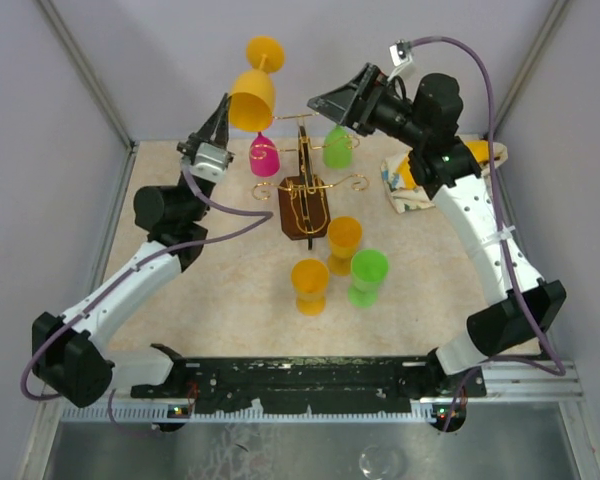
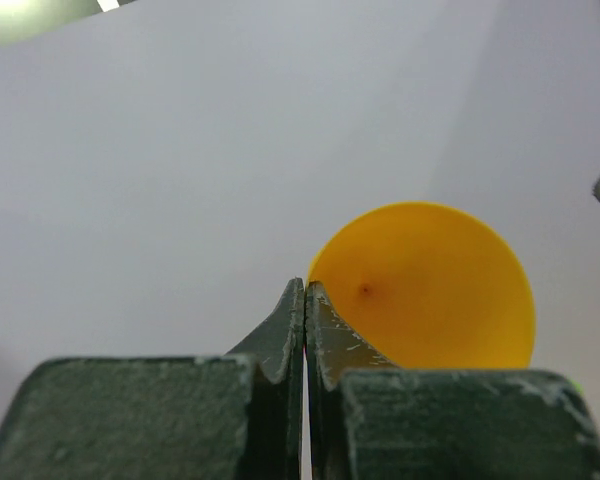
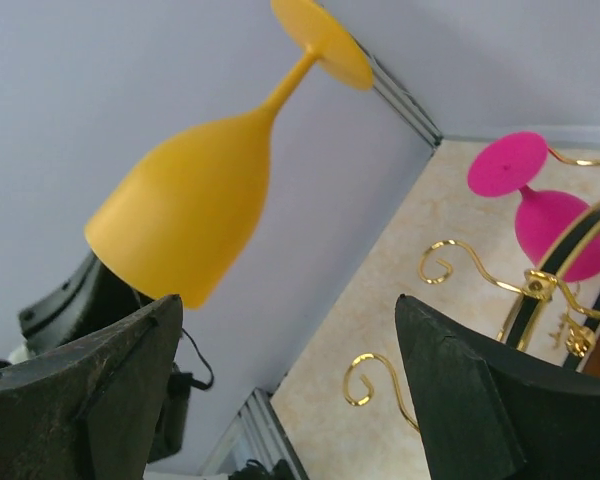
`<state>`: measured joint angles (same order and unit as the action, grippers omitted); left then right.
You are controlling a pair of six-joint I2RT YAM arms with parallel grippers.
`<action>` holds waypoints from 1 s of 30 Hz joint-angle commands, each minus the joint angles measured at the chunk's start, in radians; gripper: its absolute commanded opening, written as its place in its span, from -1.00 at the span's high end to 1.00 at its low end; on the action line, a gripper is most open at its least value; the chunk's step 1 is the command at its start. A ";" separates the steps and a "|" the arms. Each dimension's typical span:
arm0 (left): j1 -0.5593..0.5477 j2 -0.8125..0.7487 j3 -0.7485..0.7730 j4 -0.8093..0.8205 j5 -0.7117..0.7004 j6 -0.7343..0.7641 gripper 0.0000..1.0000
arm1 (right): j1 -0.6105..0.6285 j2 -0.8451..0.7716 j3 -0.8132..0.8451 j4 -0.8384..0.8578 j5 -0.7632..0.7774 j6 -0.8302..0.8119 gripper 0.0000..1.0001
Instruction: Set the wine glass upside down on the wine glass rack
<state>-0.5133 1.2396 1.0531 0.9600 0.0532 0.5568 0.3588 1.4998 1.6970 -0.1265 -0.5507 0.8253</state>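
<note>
You have bright, even light throughout, with only faint shadows on the worktop (image 1: 230, 300). In your right wrist view the near fingers (image 3: 80, 400) look soft.

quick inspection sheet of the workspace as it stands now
surface: beige table, no spills seen
job's things: orange wine glass inverted, held in the air, not yet on rack; pink glass and green glass hang there
clutter: three standing glasses before the rack; cloth at right
grippers: left gripper shut on wine glass rim; right gripper open, empty
cables: purple cable along each arm
surroundings: grey walls
</note>
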 commanded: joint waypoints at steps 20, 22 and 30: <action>-0.339 0.173 -0.133 0.651 -0.276 0.441 1.00 | -0.001 0.144 0.075 0.471 -0.136 0.338 -0.53; -0.343 0.182 -0.131 0.657 -0.274 0.433 1.00 | -0.001 0.144 0.073 0.481 -0.139 0.346 -0.51; -0.359 0.209 -0.117 0.666 -0.282 0.405 1.00 | -0.001 0.208 0.090 0.529 -0.158 0.388 -0.44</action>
<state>-0.8597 1.4380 0.9245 1.5120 -0.2100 0.9661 0.3569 1.6833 1.7416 0.3332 -0.6792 1.1728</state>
